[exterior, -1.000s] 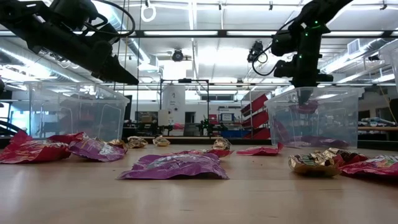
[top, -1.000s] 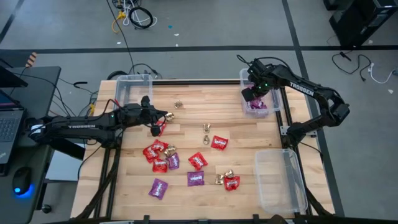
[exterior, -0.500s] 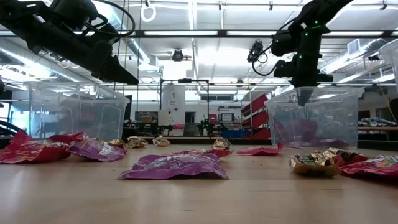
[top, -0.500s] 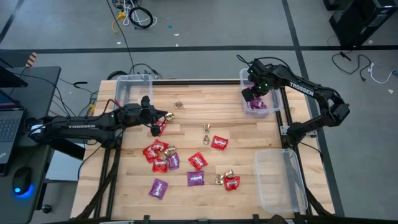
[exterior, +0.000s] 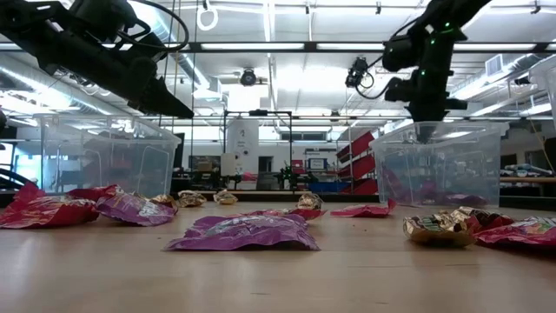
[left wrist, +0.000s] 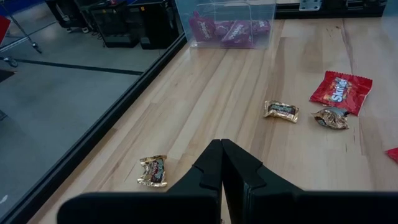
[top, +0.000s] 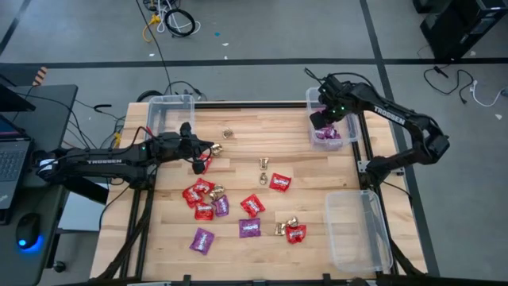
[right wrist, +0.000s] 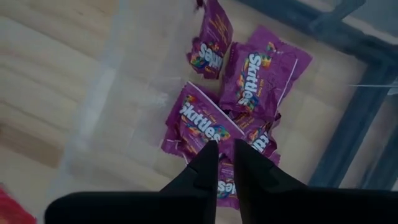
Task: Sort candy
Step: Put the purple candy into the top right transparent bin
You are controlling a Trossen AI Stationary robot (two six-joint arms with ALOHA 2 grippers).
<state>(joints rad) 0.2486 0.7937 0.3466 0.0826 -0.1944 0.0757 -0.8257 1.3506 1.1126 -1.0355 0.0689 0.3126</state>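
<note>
My right gripper [top: 320,121] [right wrist: 224,148] hangs barely open over the clear bin [top: 310,102] at the table's far right, fingers pointing down, nothing between them. Several purple packets [right wrist: 205,124] lie heaped on the bin's floor below it. My left gripper [top: 208,148] [left wrist: 221,144] is shut and raised above the table's left middle [exterior: 178,111]. Loose candy lies flat on the wood: red packets [top: 252,204], purple packets [top: 202,239] and gold pieces [top: 263,164]. One gold piece [left wrist: 152,171] rests near the far edge.
An empty clear bin [top: 169,111] stands at the far left corner and another [top: 357,230] at the near right. Most loose candy crowds the table's near middle. A laptop and a mouse sit on a desk left of the table.
A purple packet that hung at my right gripper's fingertips inside the far right bin has dropped onto the packets on the bin's floor. The gripper has let go of it.
</note>
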